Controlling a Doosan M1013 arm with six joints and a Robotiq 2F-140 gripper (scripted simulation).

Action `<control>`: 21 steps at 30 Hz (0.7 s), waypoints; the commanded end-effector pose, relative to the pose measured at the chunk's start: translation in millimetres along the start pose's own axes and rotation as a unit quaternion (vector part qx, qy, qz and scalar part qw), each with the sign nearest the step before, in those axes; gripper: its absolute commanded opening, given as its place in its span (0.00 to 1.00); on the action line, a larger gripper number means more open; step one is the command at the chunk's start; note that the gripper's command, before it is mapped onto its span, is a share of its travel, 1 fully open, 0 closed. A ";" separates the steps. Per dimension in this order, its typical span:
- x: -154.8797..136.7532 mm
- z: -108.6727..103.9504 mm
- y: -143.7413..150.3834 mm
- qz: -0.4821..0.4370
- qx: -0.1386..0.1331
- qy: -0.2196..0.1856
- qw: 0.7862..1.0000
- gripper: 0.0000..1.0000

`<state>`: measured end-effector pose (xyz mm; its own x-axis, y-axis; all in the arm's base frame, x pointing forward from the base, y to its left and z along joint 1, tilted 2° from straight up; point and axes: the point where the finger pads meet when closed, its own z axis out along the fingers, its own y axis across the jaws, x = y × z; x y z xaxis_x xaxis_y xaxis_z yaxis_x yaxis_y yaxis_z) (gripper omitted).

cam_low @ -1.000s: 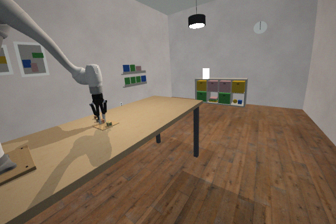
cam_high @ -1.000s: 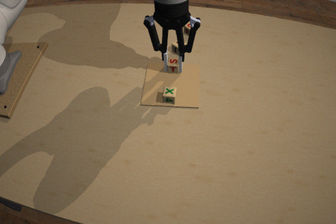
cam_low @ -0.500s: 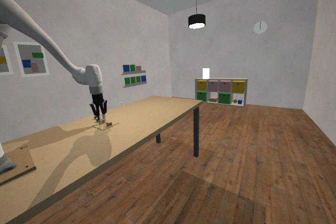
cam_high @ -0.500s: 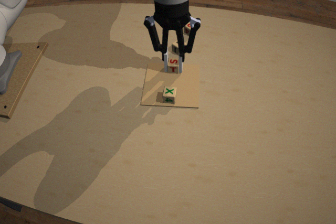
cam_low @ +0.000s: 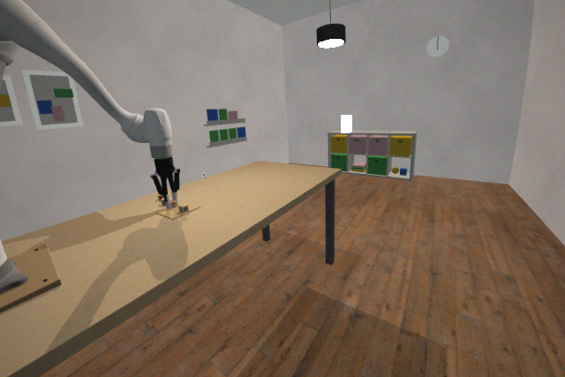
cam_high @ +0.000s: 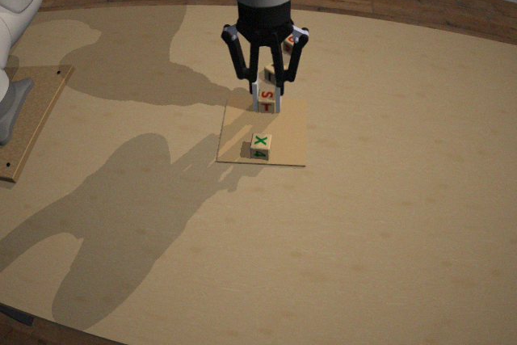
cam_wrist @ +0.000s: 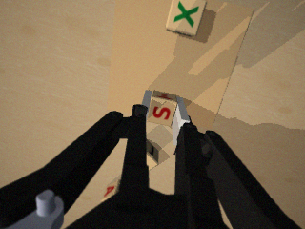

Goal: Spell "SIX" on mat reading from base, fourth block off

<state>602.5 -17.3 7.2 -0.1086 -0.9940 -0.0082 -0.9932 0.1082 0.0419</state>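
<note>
My gripper [cam_high: 266,106] [cam_wrist: 161,104] [cam_low: 169,202] is shut on the block with a red S [cam_high: 266,95] [cam_wrist: 161,113] on top. It holds the block upright at the far edge of the tan mat [cam_high: 289,136] [cam_wrist: 135,57] [cam_low: 169,215]. I cannot tell whether the block touches the mat. The block with a green X [cam_high: 261,145] [cam_wrist: 186,16] [cam_low: 184,208] lies flat on the mat near its front edge. Two more blocks lie off the mat behind the gripper. One with a dark letter [cam_high: 270,70] [cam_wrist: 157,143] is close, and one with a red letter [cam_high: 287,44] [cam_wrist: 111,190] is farther back.
The robot's wooden base plate [cam_high: 29,115] [cam_low: 32,267] lies at the left of the table. The table's far edge [cam_high: 376,2] runs behind the blocks. A shelf unit [cam_low: 372,154] stands across the room.
</note>
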 end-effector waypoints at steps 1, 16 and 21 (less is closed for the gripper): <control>-2.1 0.7 -0.8 -0.002 0.001 -0.002 1.000 0.16; -2.1 0.7 -0.8 -0.002 0.001 -0.002 1.000 0.16; -2.1 0.7 -0.8 -0.002 0.001 -0.002 1.000 0.18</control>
<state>602.5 -17.3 7.2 -0.1086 -0.9940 -0.0082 -0.9932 0.1082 0.0419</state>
